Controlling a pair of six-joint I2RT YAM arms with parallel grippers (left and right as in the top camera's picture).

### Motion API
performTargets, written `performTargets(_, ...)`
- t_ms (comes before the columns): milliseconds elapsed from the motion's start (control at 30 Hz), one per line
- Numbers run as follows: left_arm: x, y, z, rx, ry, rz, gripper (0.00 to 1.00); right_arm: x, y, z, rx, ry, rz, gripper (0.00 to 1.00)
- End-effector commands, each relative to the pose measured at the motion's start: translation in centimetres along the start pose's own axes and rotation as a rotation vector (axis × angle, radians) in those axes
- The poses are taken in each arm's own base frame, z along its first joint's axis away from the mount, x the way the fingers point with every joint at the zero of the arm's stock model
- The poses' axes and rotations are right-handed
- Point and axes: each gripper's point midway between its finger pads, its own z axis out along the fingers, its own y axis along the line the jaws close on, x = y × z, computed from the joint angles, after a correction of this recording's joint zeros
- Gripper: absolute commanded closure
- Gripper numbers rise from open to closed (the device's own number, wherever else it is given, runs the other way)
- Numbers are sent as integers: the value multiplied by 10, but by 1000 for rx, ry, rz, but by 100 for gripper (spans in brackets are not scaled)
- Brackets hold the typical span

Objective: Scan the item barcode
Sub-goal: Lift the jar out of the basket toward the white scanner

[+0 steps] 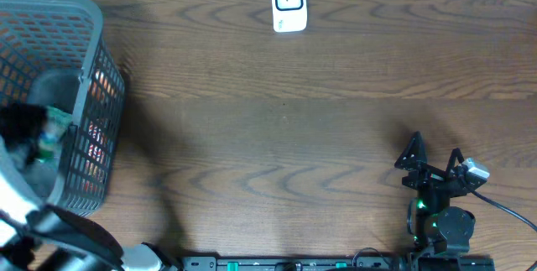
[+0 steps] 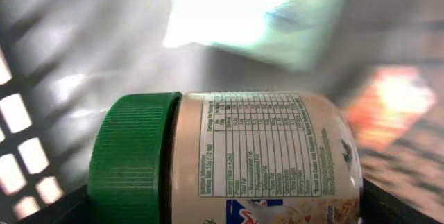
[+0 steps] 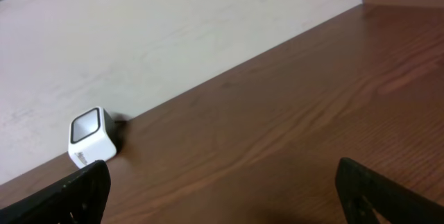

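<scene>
While the right end effector gapes empty, left end effector straddles the jar, grip unclear.

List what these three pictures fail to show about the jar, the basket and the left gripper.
1. Jar, left wrist view: no barcode shows; the bottom edge cuts off the label, though its print is mostly sharp.
2. Left gripper, overhead view: a dark blur inside the basket; open or gripping cannot be told.
3. Other items in it, both views: blurred, unidentifiable.

Dark brown wood-grain table, grain running lengthwise. Plain pale wall directly behind its far edge. Lighting soft and even, faint sheen on the wood.
</scene>
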Motion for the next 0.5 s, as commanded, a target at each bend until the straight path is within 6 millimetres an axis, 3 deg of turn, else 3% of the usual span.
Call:
performTargets(0,2,-63,-77,320,-40,60,34,1,0,0,-1,1,6,1)
performTargets(100,17,-97,-136,540,-51,131,34,1,0,0,-1,1,6,1)
performTargets(233,66,-133,-209,837,-7,291,33,1,0,0,-1,1,6,1)
performTargets(367,119,-148,-250,957,26,425,29,1,0,0,-1,1,6,1)
performTargets(467,165,-157,-264,1001,82,543,29,1,0,0,-1,1,6,1)
